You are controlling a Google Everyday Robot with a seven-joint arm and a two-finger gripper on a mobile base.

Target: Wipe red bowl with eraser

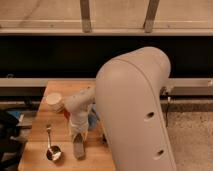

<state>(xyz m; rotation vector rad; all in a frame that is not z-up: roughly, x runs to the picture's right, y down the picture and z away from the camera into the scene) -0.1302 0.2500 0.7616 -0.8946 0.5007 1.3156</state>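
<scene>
The gripper (78,138) stood low over the front part of the wooden table (38,134), pointing down, with its fingers pressed together on the upper end of the eraser (78,150). The eraser lay flat on the wood, its long side running toward the front edge, which the picture cut off.

Just left of it, not touching, was a metal scoop (53,153) with its handle pointing to the back. Between the scoop and the left edge of the table there was only a narrow strip of free wood.

Of the red bowl (65,114) only a small red piece showed, behind the forearm and just beside a cream cup (54,101) near the back left corner. A blue thing (93,120) looked out on the other side of the forearm.

The big pale arm (135,110) covered the whole right half of the table, so its right edge could not be seen. Some free wood remained between the cup and the scoop.
</scene>
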